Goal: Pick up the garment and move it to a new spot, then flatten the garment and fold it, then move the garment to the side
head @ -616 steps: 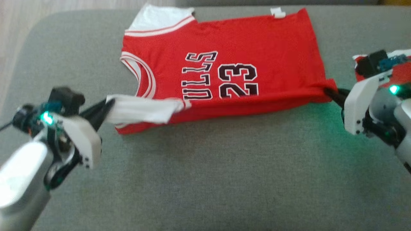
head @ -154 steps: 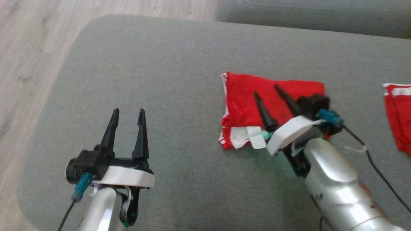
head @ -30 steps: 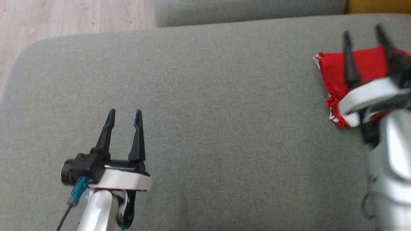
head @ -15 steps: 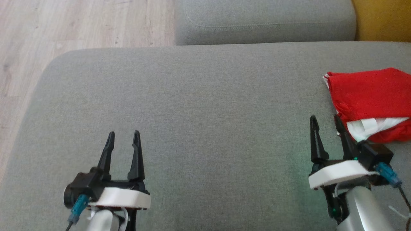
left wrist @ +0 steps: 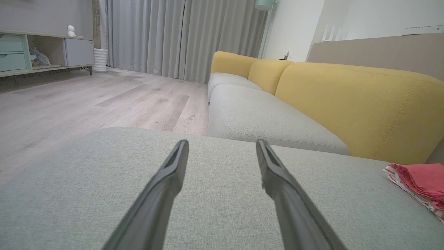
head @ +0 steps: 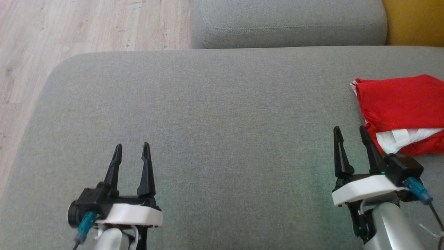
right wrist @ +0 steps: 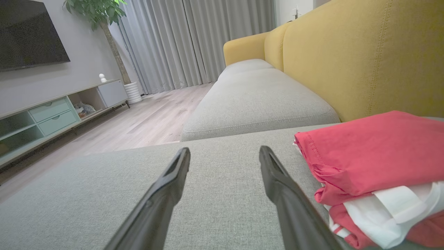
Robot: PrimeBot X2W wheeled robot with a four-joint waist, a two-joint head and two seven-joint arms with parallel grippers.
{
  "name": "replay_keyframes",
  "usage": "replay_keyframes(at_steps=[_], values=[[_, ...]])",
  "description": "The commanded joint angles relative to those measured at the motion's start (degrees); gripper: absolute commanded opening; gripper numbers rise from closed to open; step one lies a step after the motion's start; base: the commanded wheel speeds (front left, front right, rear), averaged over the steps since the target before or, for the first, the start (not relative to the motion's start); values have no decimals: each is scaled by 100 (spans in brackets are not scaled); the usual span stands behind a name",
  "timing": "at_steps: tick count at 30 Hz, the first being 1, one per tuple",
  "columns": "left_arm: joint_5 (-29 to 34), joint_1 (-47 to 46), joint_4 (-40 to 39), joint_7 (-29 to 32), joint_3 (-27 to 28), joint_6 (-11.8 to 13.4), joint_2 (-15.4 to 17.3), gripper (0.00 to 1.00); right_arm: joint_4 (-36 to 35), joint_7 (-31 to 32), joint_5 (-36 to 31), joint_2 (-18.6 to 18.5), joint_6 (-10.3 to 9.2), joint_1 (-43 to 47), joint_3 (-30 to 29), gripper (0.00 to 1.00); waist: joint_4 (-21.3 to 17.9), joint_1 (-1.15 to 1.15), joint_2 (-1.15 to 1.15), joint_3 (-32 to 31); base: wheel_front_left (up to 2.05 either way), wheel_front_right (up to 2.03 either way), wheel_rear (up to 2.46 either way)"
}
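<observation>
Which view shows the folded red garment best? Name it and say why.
The right wrist view: the garment lies close, its stacked red and white layers plain. The head view shows the garment from above, cut off at the picture's right edge. The left wrist view catches a small, distant part of the garment.

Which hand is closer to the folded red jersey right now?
The right hand: the jersey lies right beside its outer finger. The left hand hangs far off across the grey cushion. Both are open.
</observation>
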Motion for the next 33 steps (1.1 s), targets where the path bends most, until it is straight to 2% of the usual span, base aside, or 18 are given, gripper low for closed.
replay_keyframes(at_steps=[1,20,21,24,33], values=[[33,-149,-219,-29,174,21,26,100,-222,-77,16,-16,-5,-249,165,100,-11,0,0,1,0,0,0],[-295,-103,-192,-29,281,76,26,100,-197,-78,94,-16,-5,-233,231,100,-68,0,0,-25,0,0,0],[-289,2,2,1,47,48,-1,0,8,1,46,3,0,3,96,0,-69,0,0,-24,0,0,0],[-333,57,213,18,43,44,-3,0,209,27,92,11,0,76,94,0,-72,0,0,-26,0,0,0],[-865,44,188,173,158,1,-1,0,133,180,675,9,0,88,22,0,-87,0,0,-35,0,0,0]])
